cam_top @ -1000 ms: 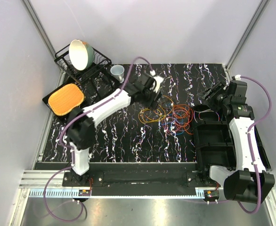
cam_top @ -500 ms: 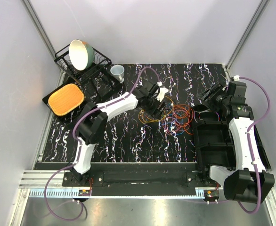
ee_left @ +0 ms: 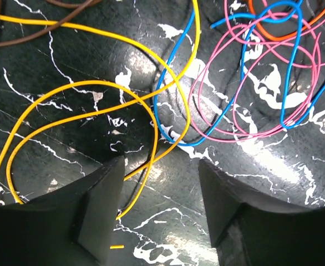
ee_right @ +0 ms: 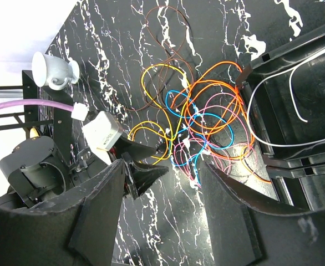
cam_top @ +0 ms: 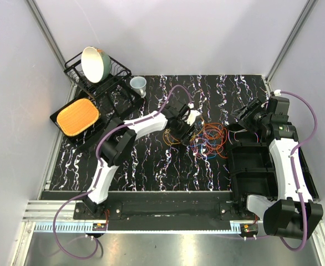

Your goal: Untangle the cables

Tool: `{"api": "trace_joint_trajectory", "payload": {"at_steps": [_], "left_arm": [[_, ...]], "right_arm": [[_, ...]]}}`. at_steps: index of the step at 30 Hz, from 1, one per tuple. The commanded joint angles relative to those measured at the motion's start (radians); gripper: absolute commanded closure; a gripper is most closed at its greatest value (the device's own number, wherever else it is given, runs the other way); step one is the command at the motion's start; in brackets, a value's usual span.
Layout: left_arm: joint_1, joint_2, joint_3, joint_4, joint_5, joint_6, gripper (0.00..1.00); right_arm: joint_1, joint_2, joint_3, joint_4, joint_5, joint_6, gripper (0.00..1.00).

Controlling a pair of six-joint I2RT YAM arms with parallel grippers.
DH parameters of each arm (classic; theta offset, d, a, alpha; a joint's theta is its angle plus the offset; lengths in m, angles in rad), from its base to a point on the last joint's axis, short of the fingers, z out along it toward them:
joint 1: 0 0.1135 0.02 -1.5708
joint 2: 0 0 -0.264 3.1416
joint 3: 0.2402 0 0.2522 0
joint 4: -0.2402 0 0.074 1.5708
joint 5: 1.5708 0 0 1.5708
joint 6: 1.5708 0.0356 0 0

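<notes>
The cables (cam_top: 207,138) lie in a loose tangle on the black marbled table, right of centre: orange, yellow, blue, pink and brown loops. My left gripper (cam_top: 190,132) is low over the pile's left edge, open. In the left wrist view its fingers (ee_left: 104,205) straddle the mat, and a yellow cable (ee_left: 85,88) loops past the left finger without being held. Blue (ee_left: 168,111) and pink (ee_left: 234,111) loops lie just ahead. My right gripper (cam_top: 245,113) is open and empty, raised at the pile's right side. The right wrist view looks down on the tangle (ee_right: 201,111) and the left gripper (ee_right: 143,160).
A black divided bin (cam_top: 262,166) stands right of the pile, with a white cable (ee_right: 295,100) inside it. A dish rack with a bowl (cam_top: 96,64), a white mug (cam_top: 138,85) and an orange tray (cam_top: 77,116) are at the back left.
My left arm has swung right and come down from the pile's far-left side onto its left edge. The right arm has not moved.
</notes>
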Motion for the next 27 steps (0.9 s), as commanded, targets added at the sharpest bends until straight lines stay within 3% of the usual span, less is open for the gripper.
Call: {"api": "trace_joint_trajectory", "payload": {"at_steps": [1, 6, 12, 16, 21, 27], "left_arm": [[-0.019, 0.023, 0.002, 0.010, -0.038, -0.005, 0.48], [-0.057, -0.035, -0.094, 0.022, -0.156, -0.010, 0.73], [-0.125, -0.063, -0.219, 0.022, -0.282, -0.062, 0.83], [-0.143, -0.089, -0.264, 0.024, -0.354, -0.118, 1.00], [-0.134, -0.158, -0.252, 0.022, -0.395, -0.218, 1.00], [-0.056, -0.345, -0.197, -0.016, -0.340, -0.324, 1.00]], "right_arm": [[0.008, -0.005, 0.004, 0.018, -0.022, -0.021, 0.37], [0.008, -0.010, 0.006, 0.012, -0.018, -0.027, 0.37], [0.008, -0.007, 0.003, 0.013, -0.018, -0.027, 0.37], [0.008, -0.010, 0.001, 0.013, -0.018, -0.024, 0.37], [0.008, -0.005, 0.001, 0.016, -0.033, -0.015, 0.37], [0.021, 0.004, 0.030, 0.026, -0.129, 0.000, 0.36]]}}
